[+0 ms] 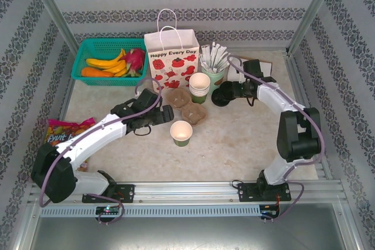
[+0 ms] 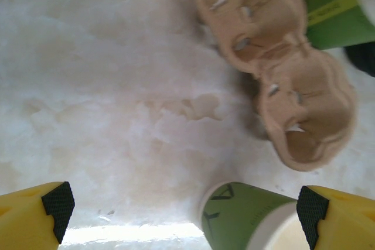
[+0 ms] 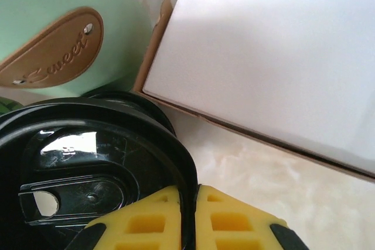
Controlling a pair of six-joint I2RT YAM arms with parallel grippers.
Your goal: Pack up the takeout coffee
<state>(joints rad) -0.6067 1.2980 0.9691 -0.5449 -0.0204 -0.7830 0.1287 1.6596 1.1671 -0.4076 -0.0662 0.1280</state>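
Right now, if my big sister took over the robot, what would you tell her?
The left gripper is open and empty, near the lidless green cup.
The right gripper is shut on the rim of a black lid.
The paper bag stands at the back, and the cardboard cup carrier in front of it is empty.
Done: lid grabbed.
Left: put the lid on the cup, then pack the cup.
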